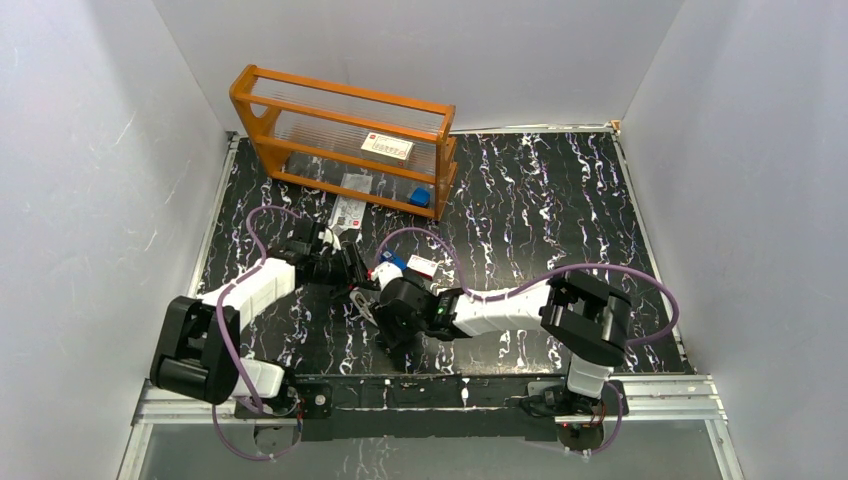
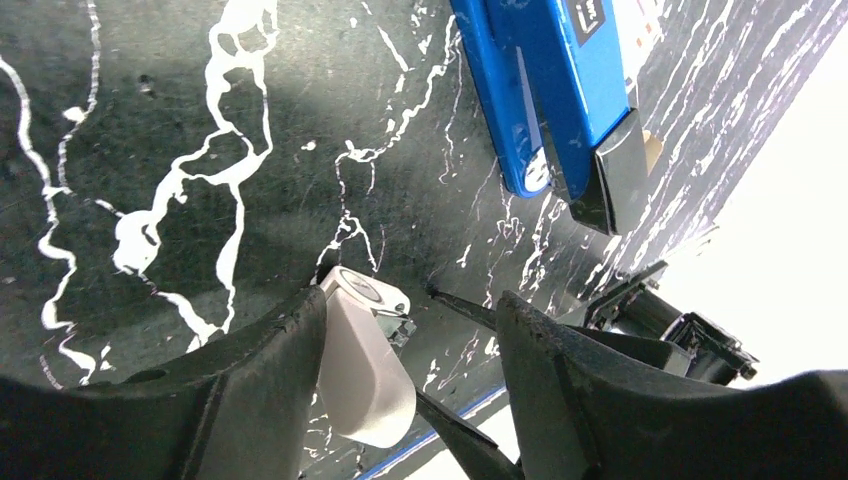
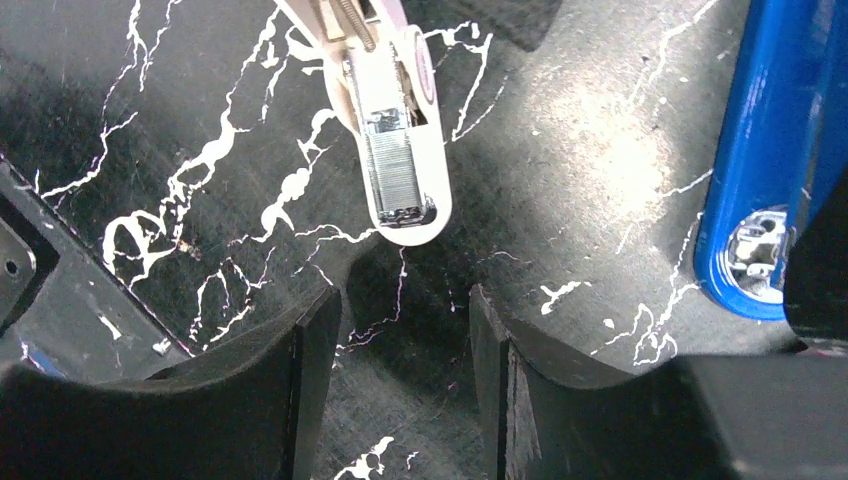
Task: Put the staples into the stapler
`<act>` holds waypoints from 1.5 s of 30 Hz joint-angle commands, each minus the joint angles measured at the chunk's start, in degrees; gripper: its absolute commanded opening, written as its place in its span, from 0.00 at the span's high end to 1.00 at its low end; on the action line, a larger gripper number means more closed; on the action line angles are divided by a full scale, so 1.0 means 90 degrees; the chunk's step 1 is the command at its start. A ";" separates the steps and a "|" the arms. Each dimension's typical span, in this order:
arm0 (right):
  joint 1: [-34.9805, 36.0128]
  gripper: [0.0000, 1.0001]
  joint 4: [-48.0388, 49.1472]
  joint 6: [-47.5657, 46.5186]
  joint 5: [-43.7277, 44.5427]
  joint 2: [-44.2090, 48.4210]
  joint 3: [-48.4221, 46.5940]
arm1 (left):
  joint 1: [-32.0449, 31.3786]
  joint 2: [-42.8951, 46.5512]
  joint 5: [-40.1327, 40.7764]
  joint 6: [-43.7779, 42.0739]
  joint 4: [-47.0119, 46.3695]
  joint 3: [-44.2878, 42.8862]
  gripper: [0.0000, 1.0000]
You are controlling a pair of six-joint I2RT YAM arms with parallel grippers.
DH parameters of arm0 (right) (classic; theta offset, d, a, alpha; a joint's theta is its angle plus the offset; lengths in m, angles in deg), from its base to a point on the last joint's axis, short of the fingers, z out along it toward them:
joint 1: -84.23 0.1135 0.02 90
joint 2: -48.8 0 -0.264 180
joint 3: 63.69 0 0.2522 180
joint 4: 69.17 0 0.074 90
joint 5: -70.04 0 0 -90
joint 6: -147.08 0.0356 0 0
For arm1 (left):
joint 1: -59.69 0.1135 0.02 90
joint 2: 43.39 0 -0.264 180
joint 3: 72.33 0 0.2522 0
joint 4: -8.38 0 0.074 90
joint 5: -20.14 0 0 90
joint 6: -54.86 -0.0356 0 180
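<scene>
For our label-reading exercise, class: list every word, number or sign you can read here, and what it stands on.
No text here can be read for certain.
White label card in the orange rack: red mark and print, too small.
Blue stapler: black label, white marks, blurred.
Small red-and-white box: print too small.

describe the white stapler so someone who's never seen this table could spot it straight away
On the black marbled table, come forward from the orange rack at the back to the middle, where two staplers lie close together. The white stapler is the pale one opened up, a silvery strip of staples showing in its channel. Its neighbour, the blue stapler, is bright blue.
</scene>
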 commanded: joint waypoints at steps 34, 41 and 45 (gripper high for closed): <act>0.0021 0.54 0.1400 -0.2401 -0.0208 -0.0448 0.0619 | 0.0136 0.0859 -0.0043 -0.0266 0.1138 -0.0226 0.58; 0.0019 0.54 0.1400 -0.2401 -0.0208 -0.0423 0.0689 | 0.0135 0.0769 -0.0211 -0.0030 0.0822 0.0036 0.57; 0.0019 0.54 0.1400 -0.2401 -0.0208 -0.0505 0.0622 | 0.0132 0.0786 -0.0389 0.0118 0.0689 0.0134 0.58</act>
